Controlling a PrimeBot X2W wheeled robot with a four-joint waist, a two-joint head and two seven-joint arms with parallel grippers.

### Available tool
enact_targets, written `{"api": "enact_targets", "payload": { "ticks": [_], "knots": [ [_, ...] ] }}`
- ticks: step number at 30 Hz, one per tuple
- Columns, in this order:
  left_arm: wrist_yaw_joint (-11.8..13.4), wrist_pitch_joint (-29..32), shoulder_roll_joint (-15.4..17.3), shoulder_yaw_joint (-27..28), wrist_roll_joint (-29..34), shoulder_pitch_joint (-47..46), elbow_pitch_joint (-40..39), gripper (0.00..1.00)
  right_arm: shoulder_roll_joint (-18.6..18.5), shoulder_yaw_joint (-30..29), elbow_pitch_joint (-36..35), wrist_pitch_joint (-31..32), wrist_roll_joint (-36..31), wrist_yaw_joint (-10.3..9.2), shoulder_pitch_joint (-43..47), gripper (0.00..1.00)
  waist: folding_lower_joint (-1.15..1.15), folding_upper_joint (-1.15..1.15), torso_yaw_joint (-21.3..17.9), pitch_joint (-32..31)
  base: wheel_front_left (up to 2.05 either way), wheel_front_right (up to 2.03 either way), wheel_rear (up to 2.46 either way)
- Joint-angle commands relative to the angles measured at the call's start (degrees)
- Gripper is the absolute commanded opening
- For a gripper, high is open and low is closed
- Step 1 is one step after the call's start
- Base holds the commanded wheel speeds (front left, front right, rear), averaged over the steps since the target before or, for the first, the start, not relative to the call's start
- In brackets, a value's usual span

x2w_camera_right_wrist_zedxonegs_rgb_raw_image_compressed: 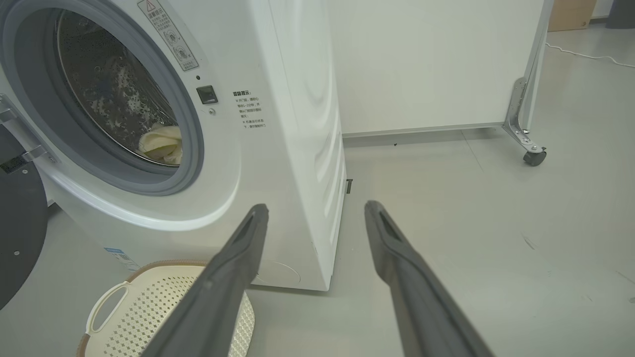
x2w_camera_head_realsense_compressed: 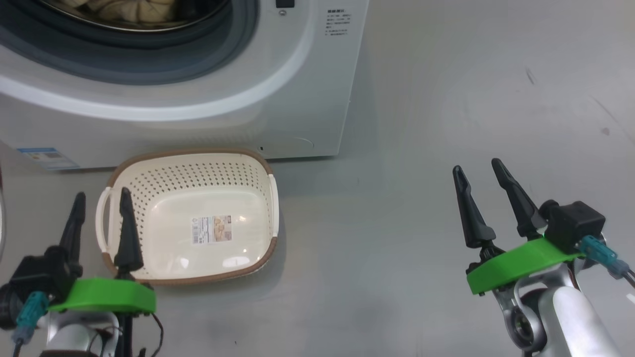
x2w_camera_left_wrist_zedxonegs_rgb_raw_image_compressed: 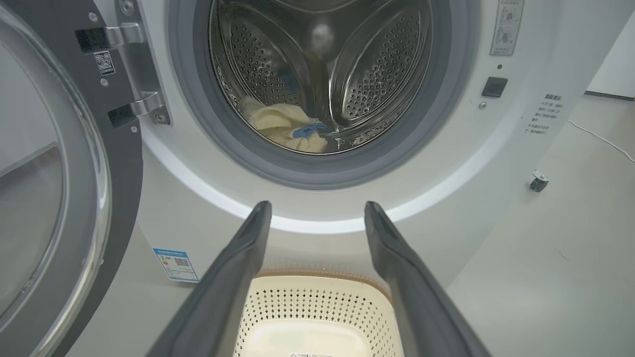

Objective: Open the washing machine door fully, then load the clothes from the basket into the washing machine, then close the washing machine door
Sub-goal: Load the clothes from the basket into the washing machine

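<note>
left gripper (x2w_camera_head_realsense_compressed: 101, 194) spread, empty | right gripper (x2w_camera_head_realsense_compressed: 476, 165) spread, empty | clothes (x2w_camera_left_wrist_zedxonegs_rgb_raw_image_compressed: 283, 126) inside washing machine (x2w_camera_left_wrist_zedxonegs_rgb_raw_image_compressed: 446, 198) | washing machine door (x2w_camera_left_wrist_zedxonegs_rgb_raw_image_compressed: 121, 168) open, left

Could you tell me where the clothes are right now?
In the left wrist view the clothes lie low in the drum of the washing machine, behind the grey gasket, above the basket on the floor.

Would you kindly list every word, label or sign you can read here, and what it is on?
"温馨提示:" heads the printed note on the washing machine; lines below too small.
Warning-triangle sticker: text too small.
Blue label sticker: too small.
Label in the basket: blurred.
QR label on the washing machine door: no words.
</note>
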Motion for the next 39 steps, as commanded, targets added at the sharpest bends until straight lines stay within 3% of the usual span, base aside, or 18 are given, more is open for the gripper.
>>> {"api": "enact_targets", "payload": {
  "ticks": [1,19,39],
  "knots": [
    [5.34,-0.38,0.16,2.79,0.84,1.0,-2.53,1.0,-0.6,0.38,-2.18,0.79,-0.68,0.2,0.59,1.0,0.01,-0.01,1.99,-2.78,0.0,0.0,0.0],
    [3.72,-0.39,-6.27,4.43,5.46,11.39,-4.88,1.0,-0.6,-3.43,-5.29,5.2,-1.59,0.2,6.65,1.0,0.01,-0.01,6.71,-10.8,0.0,0.0,0.0],
    [1.87,-0.39,-7.74,4.72,7.4,12.46,-3.62,1.0,-0.6,-3.29,-6.42,6.33,-1.14,0.2,8.27,1.0,0.01,-0.01,6.79,-13.17,0.0,0.0,0.0]
  ]
}}
